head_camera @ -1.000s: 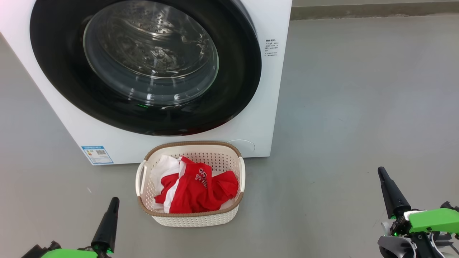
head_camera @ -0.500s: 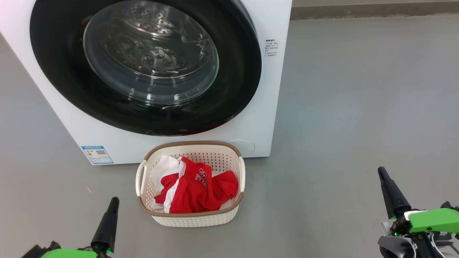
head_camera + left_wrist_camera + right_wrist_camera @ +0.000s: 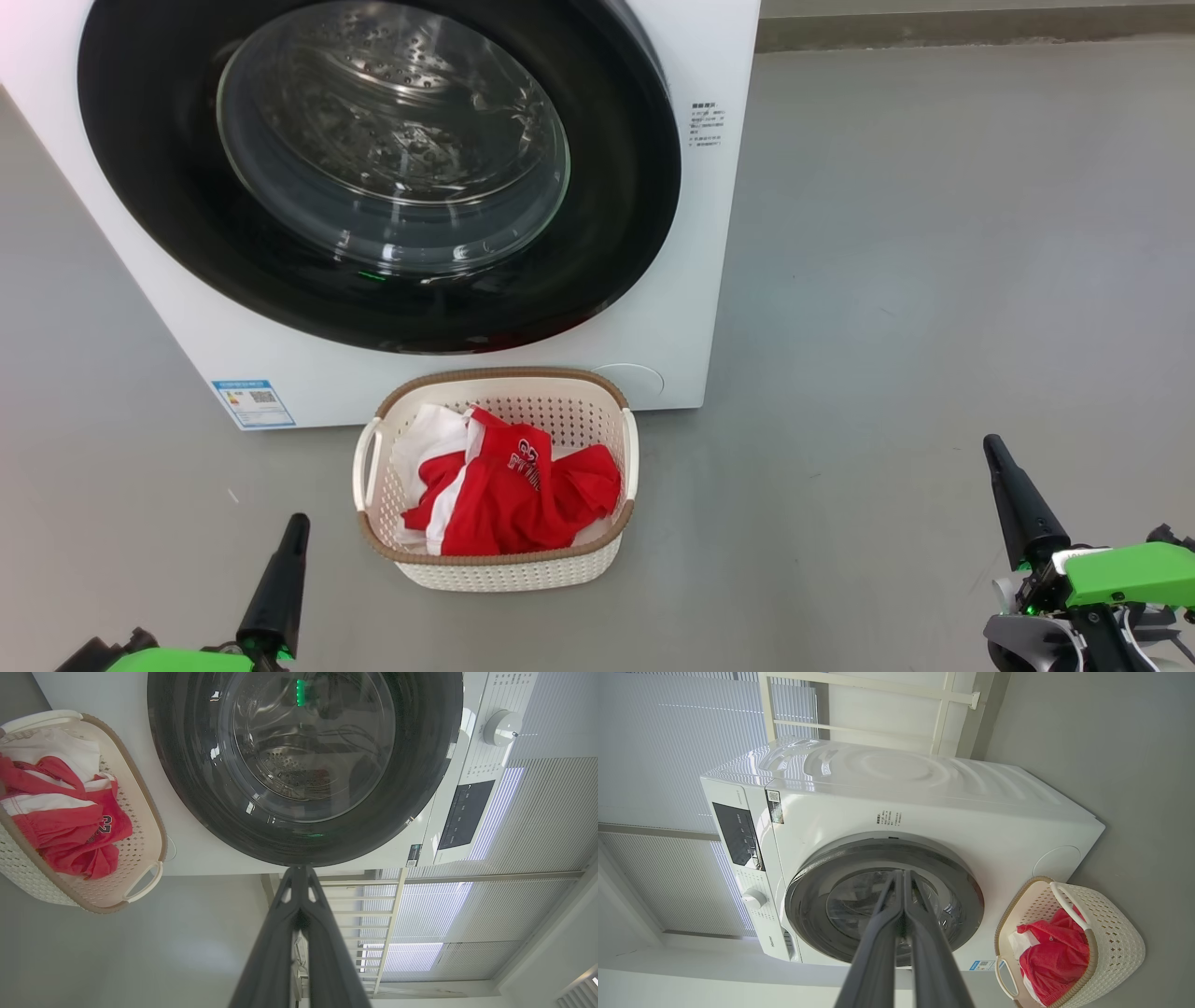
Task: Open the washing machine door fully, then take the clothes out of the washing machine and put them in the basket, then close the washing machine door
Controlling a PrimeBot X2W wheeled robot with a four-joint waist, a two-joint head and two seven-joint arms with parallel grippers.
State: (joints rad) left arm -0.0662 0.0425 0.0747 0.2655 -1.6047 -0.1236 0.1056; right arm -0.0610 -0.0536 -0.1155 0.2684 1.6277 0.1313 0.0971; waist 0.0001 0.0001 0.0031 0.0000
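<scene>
The washing machine [image 3: 719, 233] stands on the grey floor [image 3: 934, 280]; the washing machine door [image 3: 149, 187] lies flush against the machine's front, shut, and the perforated steel drum shows behind its glass window [image 3: 392, 140]. The basket [image 3: 504, 569] sits on the floor just in front of the washing machine, below the door's lower rim, its far edge close to the machine's base. The clothes [image 3: 513, 495] lie heaped inside it; red fabric with white lettering is on top, and white fabric is bunched at the end nearer the machine's blue label [image 3: 253, 402]. The left hand [image 3: 297, 527] hangs above the floor in front of the washing machine, out from the label corner and farther from the machine than the basket; its two dark fingers are pressed together tip to tip and hold nothing. The right hand [image 3: 992, 448] hangs out past the machine's opposite front corner, well apart from the basket; its fingers are likewise closed on each other, empty, and in the right wrist view they point toward the machine's door.
</scene>
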